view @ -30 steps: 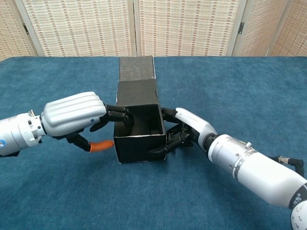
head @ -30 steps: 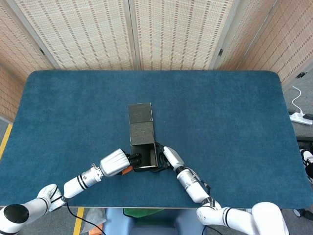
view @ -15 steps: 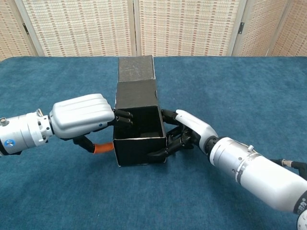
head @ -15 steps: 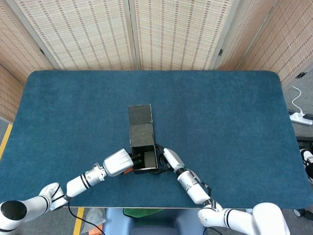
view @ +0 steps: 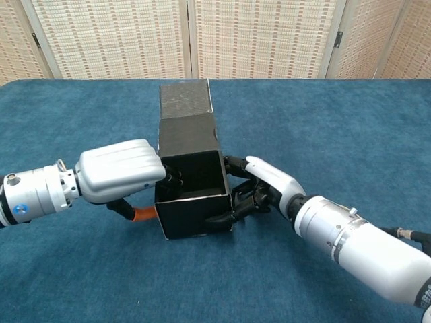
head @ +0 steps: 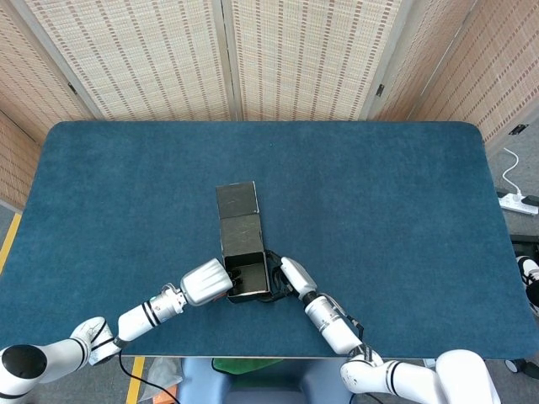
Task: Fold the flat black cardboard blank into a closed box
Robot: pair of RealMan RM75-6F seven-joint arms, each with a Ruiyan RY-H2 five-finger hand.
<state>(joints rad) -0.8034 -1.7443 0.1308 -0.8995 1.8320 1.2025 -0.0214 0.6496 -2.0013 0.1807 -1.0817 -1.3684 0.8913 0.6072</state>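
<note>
The black cardboard box [head: 242, 251] [view: 190, 170] stands upright on the blue table, its open end facing up and a flap [view: 184, 99] lying flat at the far end. My left hand [head: 206, 281] [view: 121, 171] grips the open end's left wall, with fingers reaching inside the opening. Against the right wall and lower right corner, my right hand [head: 290, 275] [view: 259, 191] presses with its dark fingers wrapped around the edge. The box sits slightly turned, its far end swung leftward.
The blue table [head: 379, 210] stretches wide around the box. Woven screens [head: 278, 59] stand behind it. A white power strip [head: 518, 202] lies on the floor at the right.
My left hand slid right and pushed its fingers deeper into the opening. The box turned a little, its far end shifting left. My right hand stayed on the right wall.
</note>
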